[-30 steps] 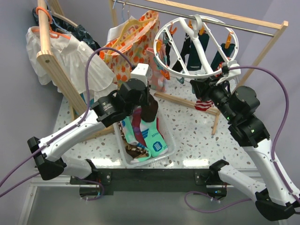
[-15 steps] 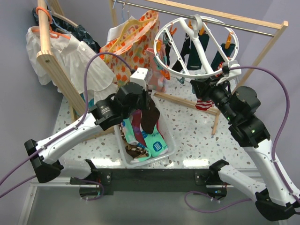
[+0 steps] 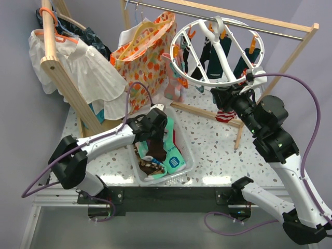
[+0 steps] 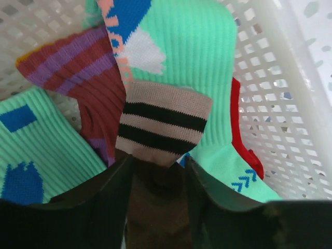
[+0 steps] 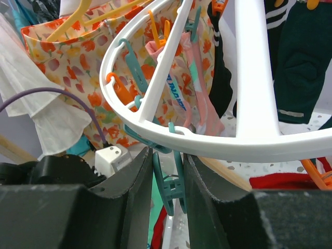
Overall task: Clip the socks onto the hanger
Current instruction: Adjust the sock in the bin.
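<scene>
The white round hanger (image 3: 259,44) hangs from the metal rod, with dark socks (image 3: 210,59) clipped on it. My right gripper (image 3: 228,93) is at its near rim (image 5: 233,142), shut on a dangling teal clip (image 5: 168,181). My left gripper (image 3: 157,135) is down in the white basket (image 3: 185,155), opening around a brown sock (image 4: 163,122) with a cream and black striped cuff. Teal patterned socks (image 4: 192,46), a maroon sock with purple stripes (image 4: 88,67) and a red sock (image 4: 241,140) lie under it. A red-and-white striped sock (image 3: 224,115) hangs from the hanger by my right gripper.
A floral bag (image 3: 142,57) stands behind the basket. A white shirt on an orange hanger (image 3: 88,72) hangs at the back left. The wooden rail frame (image 3: 290,46) spans the back, with its foot bar on the table (image 3: 202,110).
My left arm has swung down and back from above the basket into it, with its jaws now opening around the brown sock. The right arm has not moved.
</scene>
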Tool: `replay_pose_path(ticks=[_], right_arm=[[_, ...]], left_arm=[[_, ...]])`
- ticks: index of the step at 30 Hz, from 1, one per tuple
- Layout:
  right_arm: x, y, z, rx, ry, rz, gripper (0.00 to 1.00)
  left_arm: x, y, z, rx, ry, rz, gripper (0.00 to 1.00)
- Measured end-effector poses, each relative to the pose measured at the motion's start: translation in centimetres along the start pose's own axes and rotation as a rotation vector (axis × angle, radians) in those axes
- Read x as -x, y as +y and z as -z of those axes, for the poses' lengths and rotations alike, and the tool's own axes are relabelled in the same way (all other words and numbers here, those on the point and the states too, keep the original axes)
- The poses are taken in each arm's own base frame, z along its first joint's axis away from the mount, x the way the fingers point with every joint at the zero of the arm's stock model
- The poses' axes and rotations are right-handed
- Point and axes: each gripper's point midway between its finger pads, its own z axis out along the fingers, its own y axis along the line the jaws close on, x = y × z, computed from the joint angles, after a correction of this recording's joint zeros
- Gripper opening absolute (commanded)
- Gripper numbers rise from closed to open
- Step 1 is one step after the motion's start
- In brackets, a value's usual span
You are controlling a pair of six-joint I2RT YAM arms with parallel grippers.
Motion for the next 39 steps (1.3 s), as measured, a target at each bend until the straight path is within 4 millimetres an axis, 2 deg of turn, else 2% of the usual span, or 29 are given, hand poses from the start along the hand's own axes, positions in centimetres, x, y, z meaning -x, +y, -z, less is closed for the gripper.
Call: replay_pose_path(ticks=[2,6,8,10,12,14,18,20,29,39], right_arm=[[0.0,0.0,0.0,0.0,-0.001,0.0,0.0],[0.2,0.0,0.2,0.001,-0.006,0.0,0.0],[0.2,0.0,0.2,0.001,-0.006,0.0,0.0],[0.2,0.0,0.2,0.002,-0.005,0.0,0.0],[0.2,0.0,0.2,0.002,-0.005,0.0,0.0],[0.2,0.0,0.2,0.002,-0.005,0.0,0.0],[0.3,0.1,0.3,0.002,-0.008,0.0,0.0],[0.3,0.1,0.4,0.003,-0.011,0.0,0.0],[0.7,0.1,0.9,0.005,-0.025,-0.001,0.0],[0.4,0.0,0.9,0.004,-0.019,0.0,0.0]], left_arm=[[0.5,-0.1,0.5,-0.007,-0.022,0.018,0.64],[3.0,0.7,3.5,0.005,-0.131,0.07,0.64],[4.4,1.7,5.0,0.015,-0.191,0.107,0.69],[5.1,2.9,5.7,0.037,-0.229,0.142,0.69],[4.8,4.1,5.4,0.073,-0.23,0.165,0.7],[3.4,5.5,4.3,0.124,-0.195,0.168,0.7],[0.6,6.8,2.5,0.198,-0.106,0.136,0.7],[0.1,7.2,2.1,0.217,-0.088,0.128,0.7],[-0.7,8.1,1.5,0.272,-0.07,0.137,0.71],[-0.9,9.4,2.0,0.339,-0.08,0.142,0.73]])
